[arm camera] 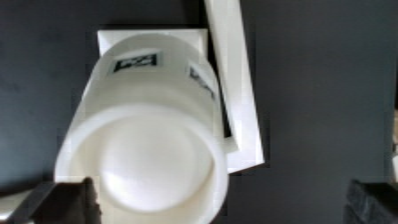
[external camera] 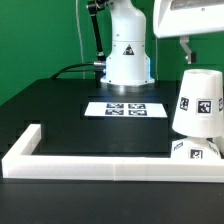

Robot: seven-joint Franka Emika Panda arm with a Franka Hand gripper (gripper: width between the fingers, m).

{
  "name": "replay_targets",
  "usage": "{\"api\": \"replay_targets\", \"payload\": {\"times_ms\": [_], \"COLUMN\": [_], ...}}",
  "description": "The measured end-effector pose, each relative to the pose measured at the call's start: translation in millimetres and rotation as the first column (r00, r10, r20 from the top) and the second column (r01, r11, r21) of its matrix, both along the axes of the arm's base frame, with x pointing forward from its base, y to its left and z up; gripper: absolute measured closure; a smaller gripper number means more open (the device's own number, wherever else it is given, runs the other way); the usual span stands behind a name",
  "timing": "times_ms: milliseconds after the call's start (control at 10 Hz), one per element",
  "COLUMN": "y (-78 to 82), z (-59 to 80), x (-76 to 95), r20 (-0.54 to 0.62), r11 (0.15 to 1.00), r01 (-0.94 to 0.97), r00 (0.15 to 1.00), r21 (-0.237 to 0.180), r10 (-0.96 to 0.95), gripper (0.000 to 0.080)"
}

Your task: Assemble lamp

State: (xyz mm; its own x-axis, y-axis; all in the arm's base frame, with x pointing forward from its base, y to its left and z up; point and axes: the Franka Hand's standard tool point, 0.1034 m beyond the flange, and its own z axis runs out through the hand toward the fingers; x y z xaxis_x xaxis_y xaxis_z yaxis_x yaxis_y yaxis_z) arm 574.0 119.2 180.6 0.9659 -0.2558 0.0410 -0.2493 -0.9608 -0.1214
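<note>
The white cone-shaped lamp shade (external camera: 198, 102), with black-and-white tags, stands upright on the flat white lamp base (external camera: 196, 149) at the exterior view's right, against the front rail. In the wrist view I look down onto the shade (arm camera: 157, 130), with a corner of the base (arm camera: 114, 38) showing beyond it. My gripper (external camera: 186, 47) hangs above the shade. It is open (arm camera: 214, 205), with one dark finger (arm camera: 54, 205) beside the shade and the other finger (arm camera: 374, 200) well clear of it. It holds nothing. The bulb is hidden.
The long white rail-like border (external camera: 90, 166) runs along the table's front and turns back at the exterior view's left; it also shows in the wrist view (arm camera: 235, 70) beside the shade. The marker board (external camera: 127, 109) lies mid-table before the robot's pedestal (external camera: 127, 55).
</note>
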Motion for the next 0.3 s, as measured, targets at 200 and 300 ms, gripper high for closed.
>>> {"api": "replay_targets", "payload": {"times_ms": [200,300], "y": [7.2,8.7], "z": [4.7,3.0], "x": [-3.6,-6.5], "r20": [0.061,0.061], "r11": [1.0,1.0], "r01": [0.007,-0.007], "r00": [0.998,0.998], "r21": [-0.024,-0.03], "r10": [-0.005,0.008], "gripper": [0.0101,0.0101]}}
